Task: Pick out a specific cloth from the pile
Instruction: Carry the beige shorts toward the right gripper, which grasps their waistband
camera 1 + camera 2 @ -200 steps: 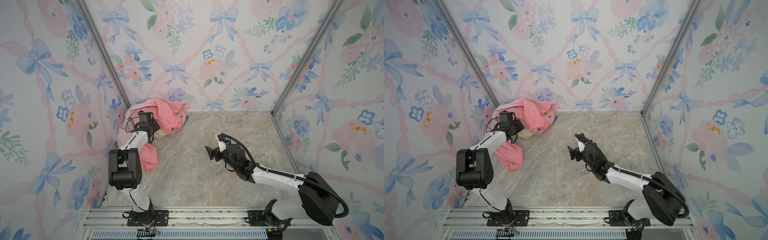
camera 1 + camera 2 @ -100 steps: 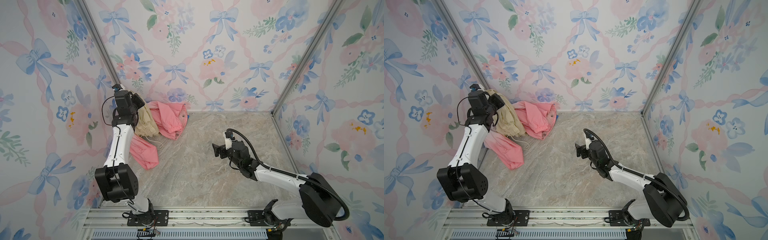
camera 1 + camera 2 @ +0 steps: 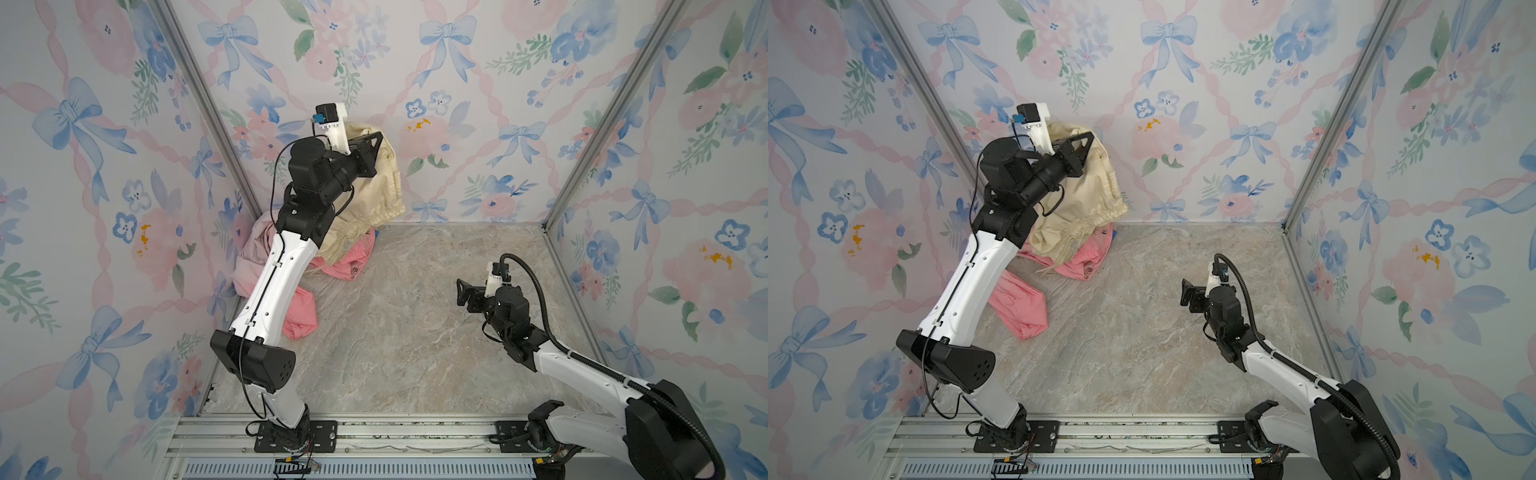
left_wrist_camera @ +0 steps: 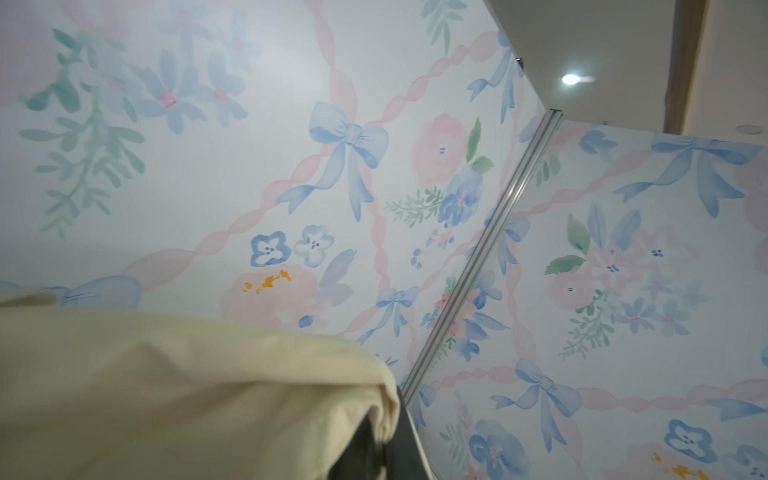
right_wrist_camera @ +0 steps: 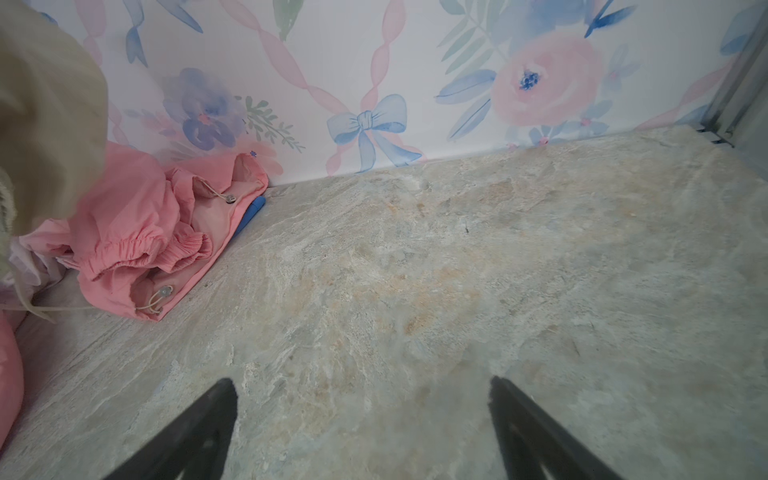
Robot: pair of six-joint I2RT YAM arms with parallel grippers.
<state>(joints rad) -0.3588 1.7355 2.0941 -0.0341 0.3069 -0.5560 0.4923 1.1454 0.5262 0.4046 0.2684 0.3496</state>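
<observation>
Looking from the biggest thing down, you have first the marbled surface [image 3: 395, 340], mostly bare in the middle. The left arm [image 3: 274, 286] reaches up from the front left edge toward the back wall. Its jaws are clamped together on the upper part of the cloth [image 3: 374, 195], high against the back wall. The right arm [image 3: 582, 365] sits low on the right side. Its jaws are wide apart, hold nothing, and face across the surface toward the pile [image 3: 299, 316]. The pile is pink fabric on the surface in the back left corner, under the left arm.

The cloth hangs down from the left jaws, so its long axis is about vertical, with the gathered hem [image 3: 1100, 212] near the bottom. In both top views its lower folds overlap the top of the pile; you cannot tell if they touch it. In the right wrist view a thin cord [image 5: 20, 286] drops from the cloth toward the surface beside the pink fabric.

I judge that the coming move depends on this: the cloth is directly over the pile, so the way out is higher and toward the bare middle. The left arm has the cloth; the right arm is well apart from it.
</observation>
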